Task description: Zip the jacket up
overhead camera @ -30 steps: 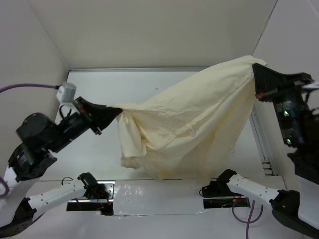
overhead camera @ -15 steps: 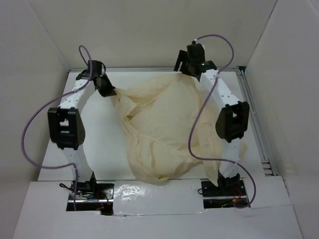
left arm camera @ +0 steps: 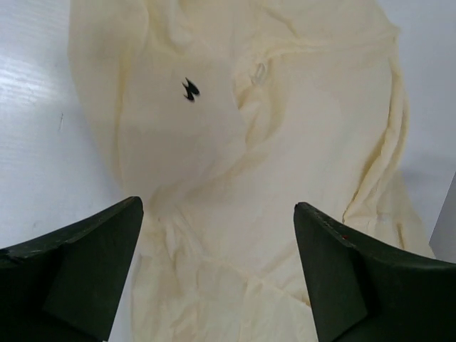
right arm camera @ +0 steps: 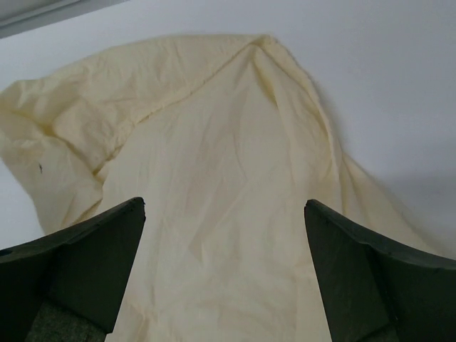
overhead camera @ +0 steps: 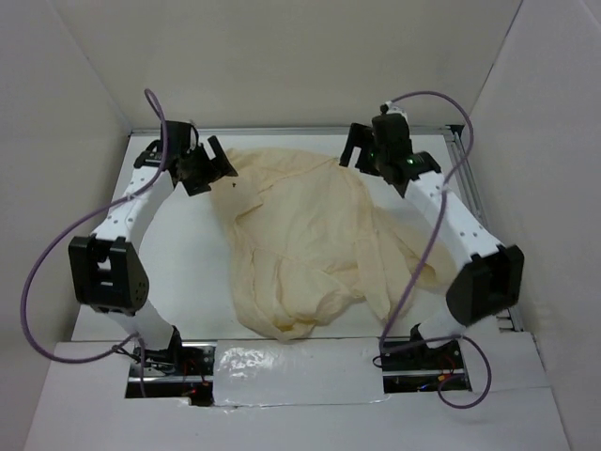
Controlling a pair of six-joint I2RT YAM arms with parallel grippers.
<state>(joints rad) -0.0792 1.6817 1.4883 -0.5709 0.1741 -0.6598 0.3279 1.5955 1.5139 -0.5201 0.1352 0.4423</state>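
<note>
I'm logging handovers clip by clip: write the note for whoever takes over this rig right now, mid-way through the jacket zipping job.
Left claw: open, empty, at the far left corner of the jacket.
Right claw: open, empty, at the jacket's far right edge.
Jacket: lies rumpled on the table, held by nothing. A small dark mark, perhaps the zipper pull, shows in the left wrist view.
Done: no zipping that can be seen; the zip line itself cannot be made out.
Left: probably find the pull and both zip edges, hold the hem, then draw the pull up.
</note>
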